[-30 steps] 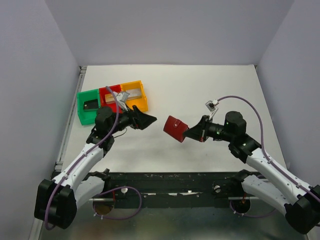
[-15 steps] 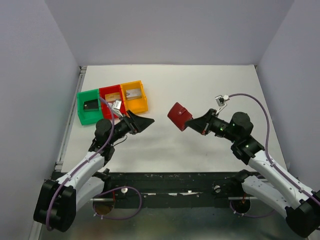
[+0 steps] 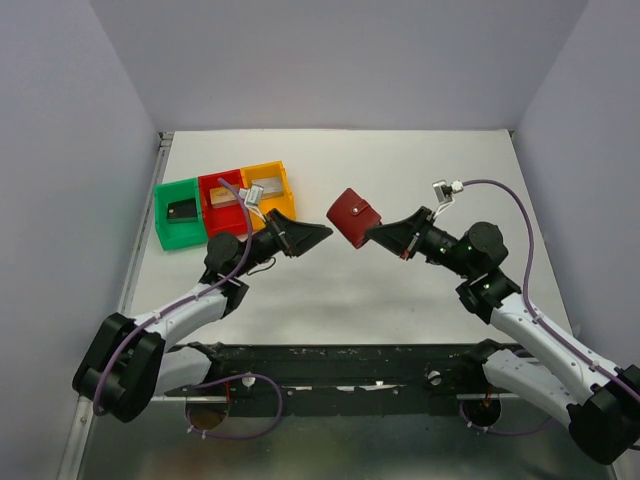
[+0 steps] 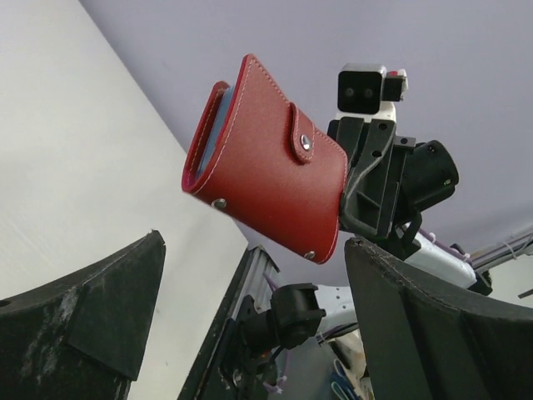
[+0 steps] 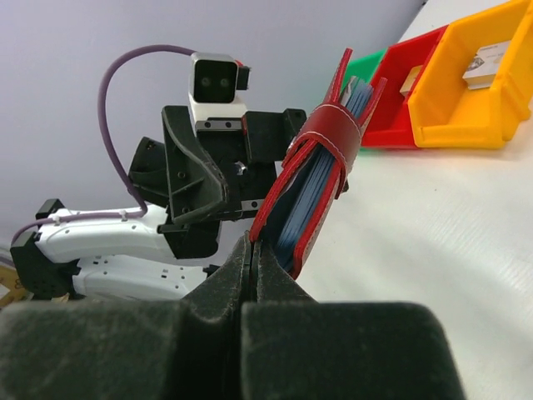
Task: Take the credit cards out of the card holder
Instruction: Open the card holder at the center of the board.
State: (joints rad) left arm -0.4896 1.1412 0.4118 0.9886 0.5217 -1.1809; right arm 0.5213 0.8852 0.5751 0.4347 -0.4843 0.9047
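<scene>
My right gripper (image 3: 373,234) is shut on the edge of one cover of the maroon card holder (image 3: 352,216) and holds it in the air above the table's middle. In the right wrist view the holder (image 5: 321,171) stands on edge, its snap tab fastened, its light blue pockets showing; any cards inside are hidden. My left gripper (image 3: 312,236) is open, just left of the holder and apart from it. In the left wrist view the holder (image 4: 271,187) hangs just beyond the open left gripper (image 4: 254,243). A black card (image 3: 182,210) and a silver-grey card (image 3: 262,187) lie in trays.
Green (image 3: 165,226), red (image 3: 208,212) and yellow (image 3: 286,208) trays stand joined at the back left; the red one holds a card too. The yellow tray (image 5: 466,108) and red tray (image 5: 387,112) lie behind the holder in the right wrist view. Walls enclose the white table.
My right gripper has lifted the card holder and carried it away. My left gripper has swung right and up, closing in on the holder.
</scene>
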